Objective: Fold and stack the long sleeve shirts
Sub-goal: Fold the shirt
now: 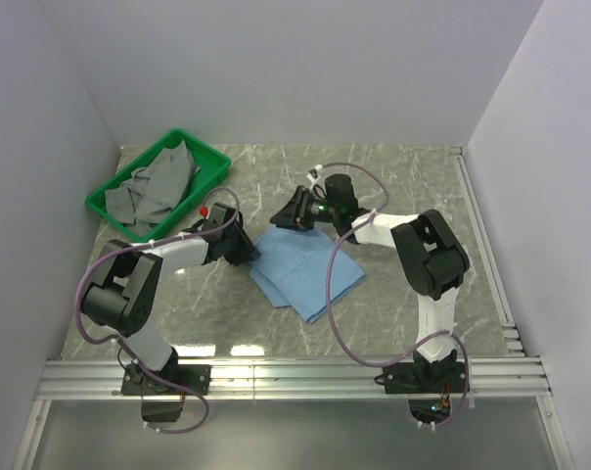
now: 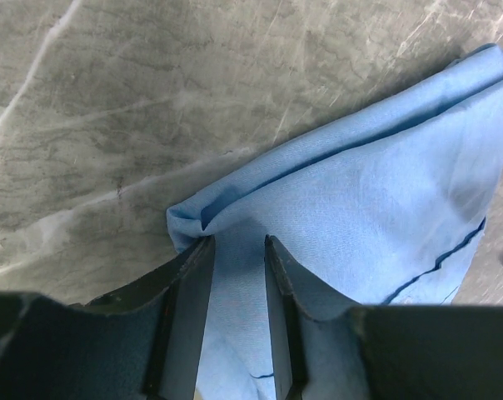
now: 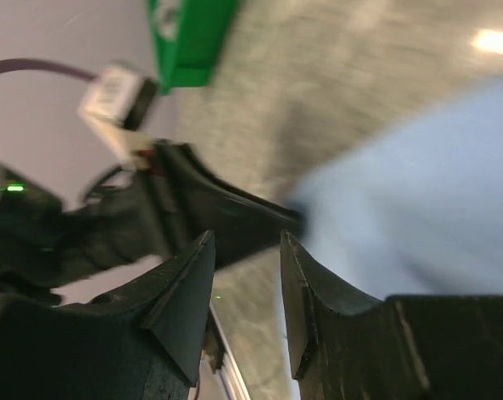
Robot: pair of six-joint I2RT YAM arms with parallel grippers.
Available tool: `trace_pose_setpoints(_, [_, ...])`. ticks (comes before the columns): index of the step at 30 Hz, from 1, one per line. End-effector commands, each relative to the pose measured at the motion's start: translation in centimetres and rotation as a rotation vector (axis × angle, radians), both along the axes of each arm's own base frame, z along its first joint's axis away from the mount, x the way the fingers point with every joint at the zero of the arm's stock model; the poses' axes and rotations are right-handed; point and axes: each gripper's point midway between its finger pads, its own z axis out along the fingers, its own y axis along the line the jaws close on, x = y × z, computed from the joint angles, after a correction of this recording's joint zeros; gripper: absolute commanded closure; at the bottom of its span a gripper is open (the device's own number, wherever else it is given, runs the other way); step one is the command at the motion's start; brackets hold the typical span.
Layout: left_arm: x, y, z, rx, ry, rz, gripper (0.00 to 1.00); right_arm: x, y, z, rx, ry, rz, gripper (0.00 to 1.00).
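2 grippers, narrowly parted and empty, are set at the folded blue shirt (image 1: 305, 274) laid centrally on the table (image 1: 423, 186): left gripper (image 1: 241, 247) at 9 o'clock, right gripper (image 1: 291, 213) at 12. Folding is judged unfinished; corners need pinching.

My top camera sits high behind my bases and looks down on the whole table (image 1: 413, 186), with the blue shirt (image 1: 305, 269) mid-frame. My left wrist camera stares close past its fingers (image 2: 189, 317) at that shirt's corner. My right wrist camera, blurred, looks low across the shirt toward my left arm (image 3: 85, 225).
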Motion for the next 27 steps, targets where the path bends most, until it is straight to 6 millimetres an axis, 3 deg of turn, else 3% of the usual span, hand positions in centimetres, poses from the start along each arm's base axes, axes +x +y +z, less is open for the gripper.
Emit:
trace_pose_setpoints(1, [-1.9,1.1,-2.1,0.058,0.084,-0.004,0.62,0.2,2.9,1.4,0.025,-0.032,0.035,0.55])
trace_pose_setpoints(7, [-2.3,1.2,-2.6,0.058,0.103,0.006,0.62,0.9,4.1,-3.6,-0.007,0.075,0.022,0.55])
trace_pose_setpoints(11, [-2.8,1.4,-3.2,0.06,0.121,0.012,0.63,1.9,3.2,-6.1,-0.073,0.113,-0.016,0.55])
trace_pose_setpoints(20, [-3.8,2.0,-4.7,0.053,0.175,0.031,0.64,6.8,-3.0,-6.8,-0.069,0.135,-0.181,0.55])
trace_pose_setpoints(27, [-3.7,2.1,-4.9,0.052,0.181,0.034,0.64,8.9,-6.1,-7.7,-0.081,0.175,-0.267,0.56])
